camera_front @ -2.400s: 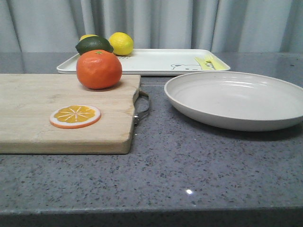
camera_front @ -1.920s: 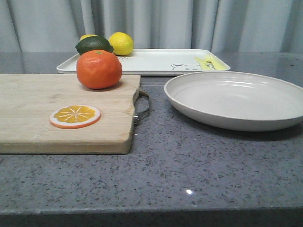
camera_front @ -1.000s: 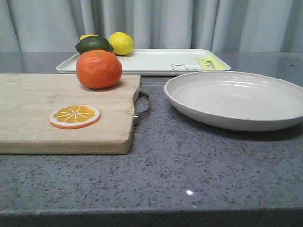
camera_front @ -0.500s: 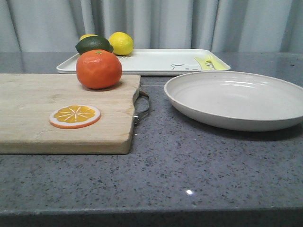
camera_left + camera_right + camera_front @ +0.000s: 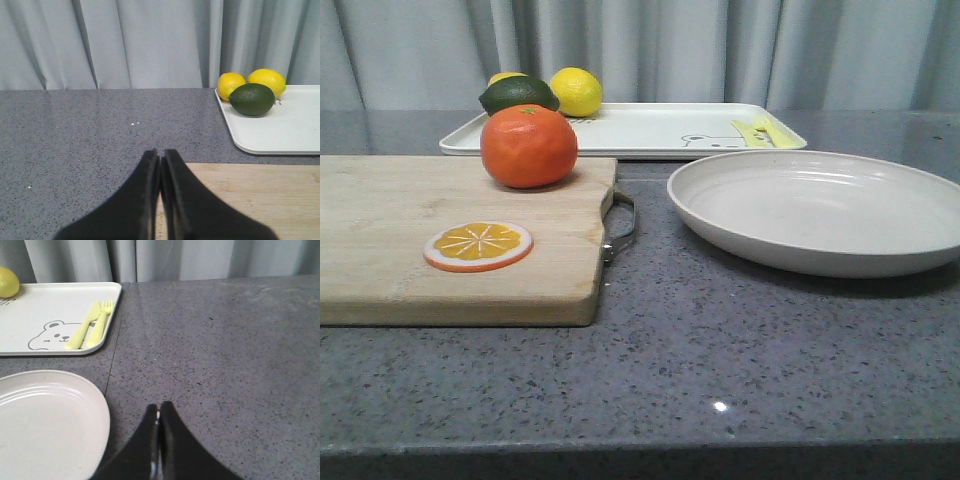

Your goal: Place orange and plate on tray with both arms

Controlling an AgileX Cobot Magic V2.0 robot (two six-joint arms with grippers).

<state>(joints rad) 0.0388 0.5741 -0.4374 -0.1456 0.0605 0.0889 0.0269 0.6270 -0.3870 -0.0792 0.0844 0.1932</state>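
Observation:
The orange (image 5: 528, 146) stands on the far right part of a wooden cutting board (image 5: 390, 270). The off-white plate (image 5: 820, 210) rests on the grey counter to the right of the board; its rim also shows in the right wrist view (image 5: 50, 425). The white tray (image 5: 650, 130) with a bear drawing lies behind both and shows in the wrist views (image 5: 295, 125) (image 5: 55, 315). My left gripper (image 5: 160, 152) is shut and empty above the board's far left edge. My right gripper (image 5: 159, 405) is shut and empty over bare counter beside the plate. Neither gripper shows in the front view.
A flat orange slice (image 5: 478, 246) lies on the board near its front. A green lime (image 5: 518, 95) and two yellow lemons (image 5: 576, 91) sit on the tray's far left corner. Grey curtains hang behind the counter. The board has a metal handle (image 5: 623, 225) facing the plate.

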